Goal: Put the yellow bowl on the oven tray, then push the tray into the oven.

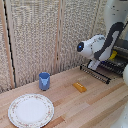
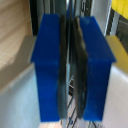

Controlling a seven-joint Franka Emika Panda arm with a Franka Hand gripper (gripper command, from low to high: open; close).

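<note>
I see the gripper clamped on the tray edge, blue pads pressed nearly together. Tray sticks out of the oven at ext view's right, long axis across its mouth. Yellow bowl sits further in, mostly hidden by arm.

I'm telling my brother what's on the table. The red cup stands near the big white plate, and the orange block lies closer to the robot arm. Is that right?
Not quite. The cup is blue, not red, as the exterior view shows. The rest holds: it stands near the big white plate, and the orange block lies closer to the robot arm.
</note>
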